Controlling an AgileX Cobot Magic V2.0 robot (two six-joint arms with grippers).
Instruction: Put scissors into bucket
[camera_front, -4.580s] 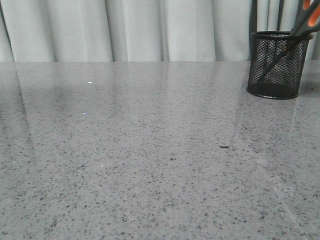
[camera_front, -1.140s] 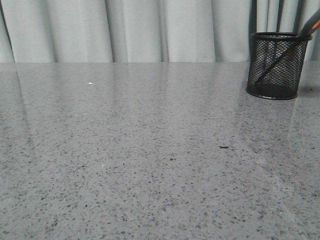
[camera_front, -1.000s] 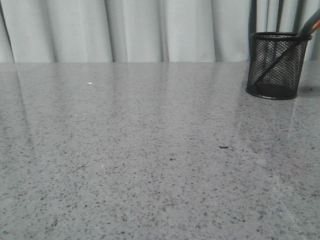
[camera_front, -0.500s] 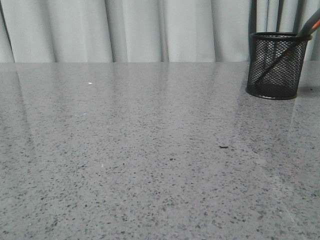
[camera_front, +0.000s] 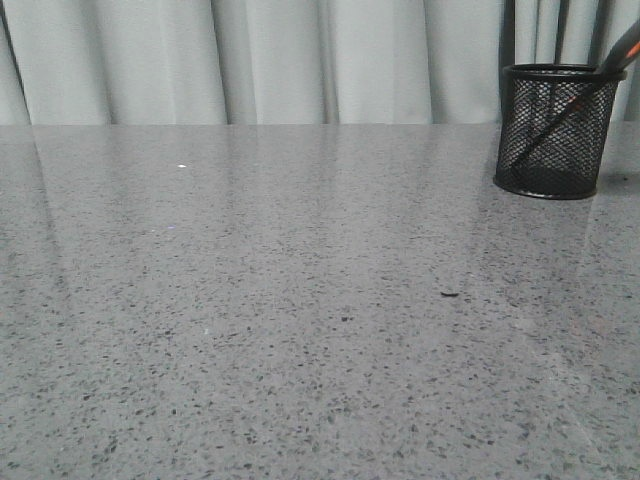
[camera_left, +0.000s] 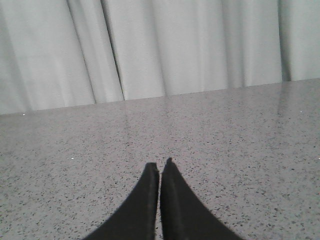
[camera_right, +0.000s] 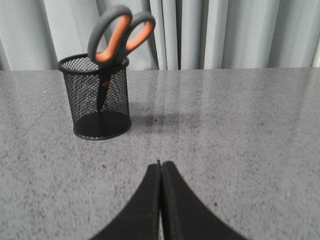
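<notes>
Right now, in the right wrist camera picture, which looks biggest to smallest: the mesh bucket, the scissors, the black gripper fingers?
1. right gripper, though nearness to the camera inflates it
2. bucket
3. scissors, partly hidden inside the bucket

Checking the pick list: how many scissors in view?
1. The scissors stand blades-down in the bucket, handles above the rim, at the table's far right. None elsewhere in view.

We look low across the table (camera_front: 300, 300) from the front; our right wrist view shares its bucket (camera_right: 100, 97).
</notes>
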